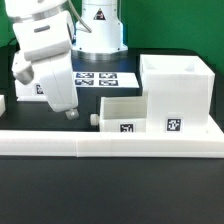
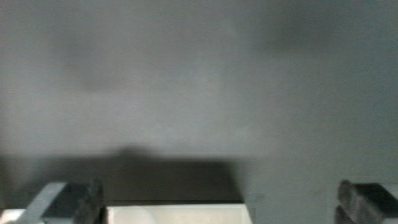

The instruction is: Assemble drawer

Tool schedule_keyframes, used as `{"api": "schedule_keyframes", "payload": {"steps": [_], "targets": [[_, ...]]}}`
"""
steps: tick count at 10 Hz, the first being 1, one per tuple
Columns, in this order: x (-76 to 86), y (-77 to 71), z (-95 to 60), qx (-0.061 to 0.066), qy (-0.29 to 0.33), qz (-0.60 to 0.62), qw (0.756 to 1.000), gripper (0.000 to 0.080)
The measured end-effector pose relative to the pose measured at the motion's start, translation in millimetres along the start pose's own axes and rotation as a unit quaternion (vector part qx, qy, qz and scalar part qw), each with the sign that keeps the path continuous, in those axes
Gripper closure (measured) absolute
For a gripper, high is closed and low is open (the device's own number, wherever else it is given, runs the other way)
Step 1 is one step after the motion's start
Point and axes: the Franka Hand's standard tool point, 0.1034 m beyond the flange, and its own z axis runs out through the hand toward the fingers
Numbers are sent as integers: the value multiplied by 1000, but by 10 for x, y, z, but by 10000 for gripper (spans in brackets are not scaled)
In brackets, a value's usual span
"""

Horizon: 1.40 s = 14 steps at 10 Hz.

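A large white open drawer box [image 1: 176, 88] with a marker tag stands at the exterior view's right. A smaller white drawer part [image 1: 126, 112], also tagged, lies against its left side with a small knob [image 1: 95, 118] at its left end. My gripper [image 1: 70, 113] hangs a little above the table, to the left of that knob and apart from it. In the wrist view my gripper [image 2: 217, 205] is wide open with nothing between the fingers [image 2: 68, 205]. A white part's edge [image 2: 169, 213] shows below, nearer one finger.
A long white raised wall [image 1: 110, 146] runs along the table's front. The marker board [image 1: 98, 78] lies behind the gripper, partly hidden by the arm. A small white piece [image 1: 3, 103] shows at the exterior view's left edge.
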Motion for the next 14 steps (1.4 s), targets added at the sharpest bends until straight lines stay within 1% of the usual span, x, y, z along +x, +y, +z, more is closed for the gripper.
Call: {"api": "schedule_keyframes", "payload": {"steps": [1, 2, 5, 7, 9, 11, 13, 14], "targets": [[146, 52, 46, -3, -2, 17, 1000, 150], [252, 92, 89, -6, 1, 5, 1000, 150], [435, 151, 160, -5, 7, 16, 1000, 150], [423, 142, 164, -4, 7, 17, 1000, 150], [374, 145, 144, -4, 6, -13, 1000, 150], [454, 174, 157, -4, 6, -14, 1000, 150], [604, 194, 218, -1, 10, -17, 1000, 150], [676, 214, 228, -2, 10, -12, 1000, 150]]}}
